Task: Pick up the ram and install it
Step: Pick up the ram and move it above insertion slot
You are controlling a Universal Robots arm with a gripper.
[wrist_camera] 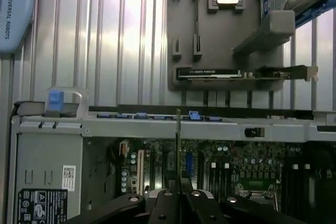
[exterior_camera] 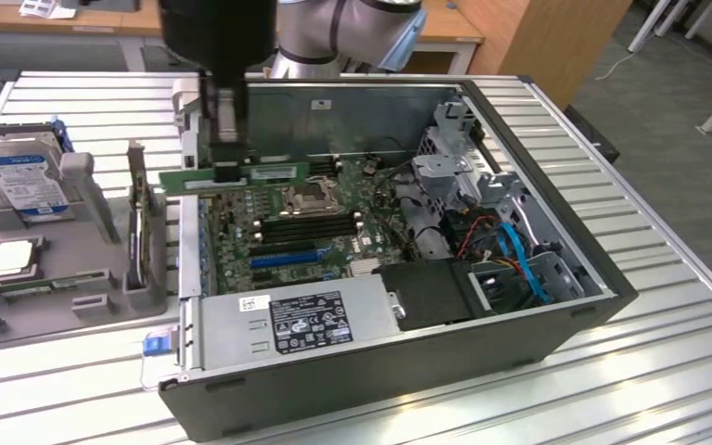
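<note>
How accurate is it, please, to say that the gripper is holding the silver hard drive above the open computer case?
Not quite: the gripper is holding the ram, a green stick, above the open computer case; the exterior view shows it. The hard drive stands in the grey tray.

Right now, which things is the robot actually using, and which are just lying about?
In use: the ram, clamped in the gripper over the open computer case; the motherboard slots inside.
Lying about: the hard drive, the processor chip and the upright card, all on the grey tray.
</note>
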